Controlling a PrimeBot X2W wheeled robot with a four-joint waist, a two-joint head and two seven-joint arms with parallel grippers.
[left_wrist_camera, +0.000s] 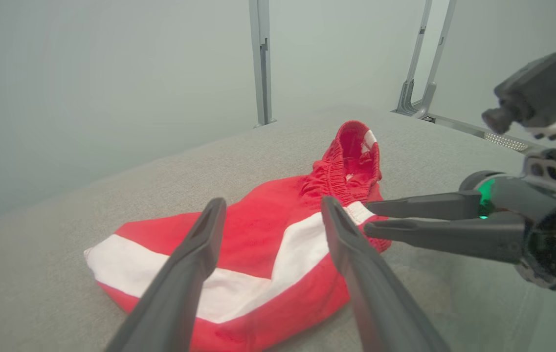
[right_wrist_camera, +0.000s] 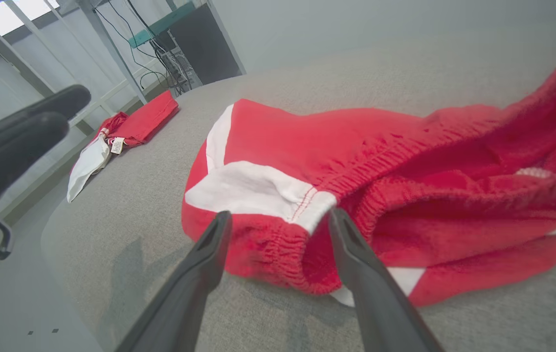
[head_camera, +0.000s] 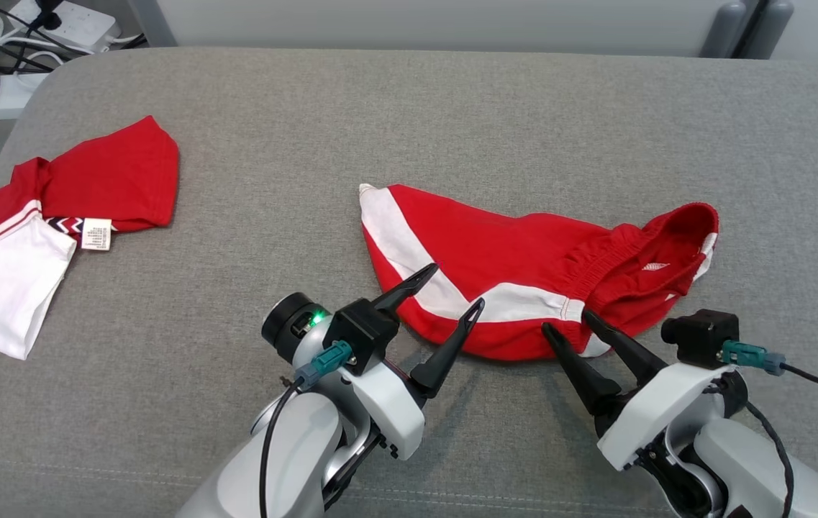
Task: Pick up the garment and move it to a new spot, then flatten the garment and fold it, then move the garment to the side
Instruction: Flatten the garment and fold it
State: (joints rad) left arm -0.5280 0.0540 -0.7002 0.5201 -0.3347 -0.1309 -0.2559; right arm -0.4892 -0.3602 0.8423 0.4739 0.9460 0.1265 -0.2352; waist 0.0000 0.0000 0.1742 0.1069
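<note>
The garment [head_camera: 516, 252], a pair of red shorts with white stripes and a gathered waistband, lies crumpled in the middle of the grey padded surface [head_camera: 452, 108]. My left gripper [head_camera: 456, 285] is open just above its near left edge, over a white stripe. In the left wrist view the garment [left_wrist_camera: 258, 215] lies past the spread left gripper [left_wrist_camera: 274, 200]. My right gripper [head_camera: 567, 321] is open at the near right edge by the waistband. The right wrist view has the right gripper [right_wrist_camera: 280, 213] straddling the waistband hem of the garment [right_wrist_camera: 356, 146]. Nothing is held.
A second red and white garment [head_camera: 70, 208] with a label lies at the surface's left edge, also in the right wrist view [right_wrist_camera: 126, 127]. Power strips and cables [head_camera: 56, 29] sit on the floor beyond the far left corner. Metal frame posts [left_wrist_camera: 260, 63] stand behind.
</note>
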